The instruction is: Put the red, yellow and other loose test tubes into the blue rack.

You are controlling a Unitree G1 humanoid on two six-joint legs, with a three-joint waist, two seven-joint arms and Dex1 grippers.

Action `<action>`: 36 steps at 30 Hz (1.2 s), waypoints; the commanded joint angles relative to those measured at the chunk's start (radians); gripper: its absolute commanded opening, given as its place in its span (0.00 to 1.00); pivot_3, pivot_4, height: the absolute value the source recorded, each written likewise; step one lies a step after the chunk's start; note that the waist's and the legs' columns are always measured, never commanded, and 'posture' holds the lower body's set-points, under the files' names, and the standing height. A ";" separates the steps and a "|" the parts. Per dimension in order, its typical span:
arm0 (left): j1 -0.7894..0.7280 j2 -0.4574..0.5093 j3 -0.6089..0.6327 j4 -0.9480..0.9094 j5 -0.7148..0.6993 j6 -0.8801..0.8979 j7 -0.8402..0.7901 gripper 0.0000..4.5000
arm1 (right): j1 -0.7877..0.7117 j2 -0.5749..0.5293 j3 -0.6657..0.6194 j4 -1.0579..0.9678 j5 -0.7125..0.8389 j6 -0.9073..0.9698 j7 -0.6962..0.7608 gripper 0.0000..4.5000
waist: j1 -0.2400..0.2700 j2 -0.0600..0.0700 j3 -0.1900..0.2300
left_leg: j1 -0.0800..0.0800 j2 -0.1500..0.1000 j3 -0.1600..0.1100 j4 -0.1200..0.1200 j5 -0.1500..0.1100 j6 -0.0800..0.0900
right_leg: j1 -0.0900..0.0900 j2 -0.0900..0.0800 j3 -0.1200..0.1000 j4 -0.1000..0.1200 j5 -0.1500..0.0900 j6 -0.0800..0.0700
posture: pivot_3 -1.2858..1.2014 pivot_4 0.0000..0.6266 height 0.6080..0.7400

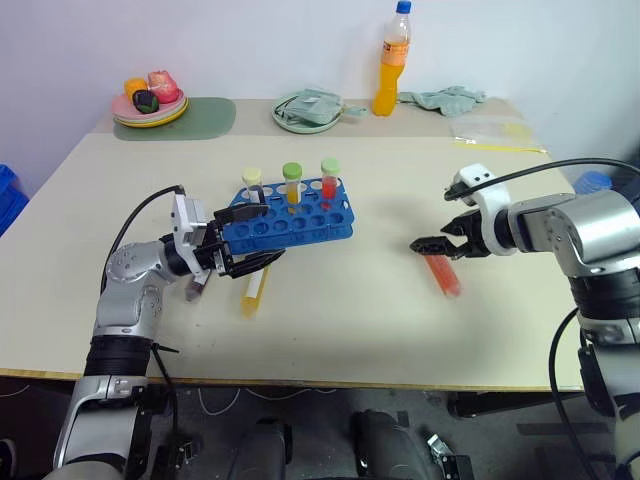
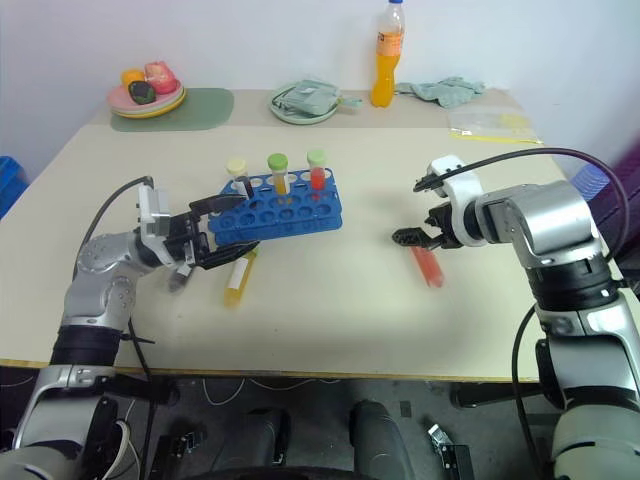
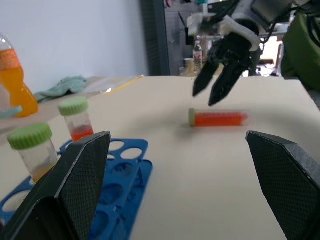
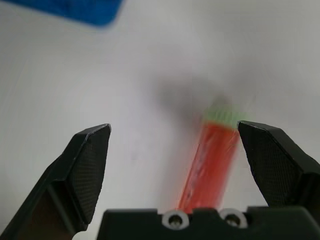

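Red tube point(image 4: 210, 160) lying betw open right gripper point(image 4: 175, 150) fingers, untouched.

A bright blue rack point(image 1: 290, 222) is seen on a cream table point(image 1: 360, 310). Three tubes point(image 1: 292, 184) in it are capped pale yellow, green and green. Loose tubes are red point(image 1: 443, 273), yellow and dark. At twelve o'clock, an orange bottle point(image 1: 391, 62) is blue-capped.

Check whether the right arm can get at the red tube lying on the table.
Probably yes: the right tool hangs open just above the red tube, which lies alone on bare table.
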 commanded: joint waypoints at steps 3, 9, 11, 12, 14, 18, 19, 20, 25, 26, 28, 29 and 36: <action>0.039 -0.010 0.008 -0.098 -0.015 0.003 0.044 0.99 | -0.051 0.005 0.072 0.098 -0.047 0.009 -0.025 1.00 | -0.004 0.000 0.000 | 0.000 0.000 0.000 0.000 0.000 0.000 | 0.000 0.000 0.000 -0.001 0.000 0.000 | 0.52 0.24 1.00; 0.078 -0.021 0.002 -0.170 -0.020 0.022 0.084 0.99 | -0.081 0.001 0.085 0.188 -0.067 0.008 -0.027 1.00 | -0.008 0.000 0.000 | 0.000 0.000 0.000 0.000 0.000 0.000 | 0.000 0.000 0.000 0.000 0.000 0.000 | 0.52 0.24 1.00; 0.086 -0.025 0.001 -0.182 -0.023 0.026 0.090 0.99 | -0.088 -0.003 0.107 0.175 -0.063 0.019 -0.016 1.00 | -0.010 0.000 0.000 | 0.000 0.000 0.000 0.000 0.000 0.000 | 0.000 0.000 0.000 0.000 0.000 0.000 | 0.52 0.24 1.00; 0.089 -0.025 0.002 -0.182 -0.024 0.022 0.088 0.99 | -0.091 0.004 0.108 0.166 -0.057 0.038 -0.018 1.00 | -0.010 0.000 0.000 | 0.001 0.000 0.000 0.000 0.000 0.000 | 0.000 0.001 0.000 0.000 0.000 0.000 | 0.52 0.24 1.00; 0.091 -0.028 -0.001 -0.185 -0.026 0.023 0.089 0.99 | -0.088 0.005 0.112 0.154 -0.049 0.059 -0.016 1.00 | -0.009 0.000 0.000 | 0.001 0.000 0.000 -0.001 0.000 0.000 | 0.000 0.001 0.000 0.000 0.000 0.000 | 0.52 0.24 1.00; 0.087 -0.036 -0.005 -0.186 -0.031 0.017 0.086 0.99 | -0.071 0.001 0.101 0.147 -0.051 0.088 -0.033 1.00 | -0.008 0.000 0.000 | 0.000 0.000 0.000 0.000 0.000 0.000 | 0.000 0.001 0.000 0.000 0.000 0.000 | 0.52 0.24 1.00; 0.088 -0.039 -0.007 -0.183 -0.033 0.014 0.080 0.99 | -0.057 -0.008 0.102 0.129 -0.047 0.101 -0.035 1.00 | -0.007 0.000 0.000 | 0.000 0.000 0.000 0.000 0.000 0.000 | 0.000 0.001 0.000 0.000 0.000 0.000 | 0.52 0.24 1.00; 0.088 -0.042 -0.009 -0.181 -0.034 0.013 0.076 0.99 | -0.045 -0.016 0.104 0.115 -0.041 0.113 -0.033 1.00 | -0.007 0.000 0.000 | 0.000 0.000 0.000 0.000 0.000 0.000 | 0.000 0.001 0.000 0.000 0.000 0.000 | 0.52 0.24 1.00; 0.082 -0.060 -0.022 -0.175 -0.027 0.006 0.067 0.99 | -0.013 -0.033 0.096 0.073 -0.024 0.148 -0.035 1.00 | -0.006 0.000 0.000 | 0.000 0.000 0.000 0.000 0.000 0.000 | 0.000 0.001 0.000 0.000 0.000 0.000 | 0.52 0.24 1.00; 0.081 -0.064 -0.025 -0.177 -0.024 0.006 0.070 0.99 | -0.009 -0.037 0.096 0.069 -0.022 0.148 -0.035 1.00 | -0.007 0.000 0.000 | 0.000 0.000 0.000 0.000 0.000 0.000 | 0.000 0.001 0.000 0.000 0.000 0.000 | 0.52 0.24 1.00; 0.080 -0.069 -0.026 -0.173 -0.024 0.001 0.066 0.99 | -0.017 -0.032 0.101 0.079 -0.025 0.144 -0.039 1.00 | -0.009 0.000 0.000 | 0.001 0.000 0.000 0.000 0.000 0.000 | 0.000 0.001 0.000 0.000 0.000 0.000 | 0.52 0.24 1.00; 0.081 -0.072 -0.027 -0.171 -0.023 -0.002 0.065 0.99 | -0.021 -0.028 0.103 0.089 -0.028 0.138 -0.040 1.00 | -0.010 0.000 0.000 | 0.001 0.000 0.000 0.000 0.000 0.000 | 0.000 0.001 0.000 0.000 0.000 0.000 | 0.52 0.24 1.00; 0.112 -0.075 -0.025 -0.193 -0.027 -0.007 0.081 0.99 | -0.064 0.015 0.108 0.159 -0.048 0.084 -0.056 1.00 | -0.010 0.000 0.000 | 0.001 0.000 0.000 0.000 0.000 0.000 | 0.000 0.001 0.000 0.000 0.000 0.000 | 0.52 0.24 1.00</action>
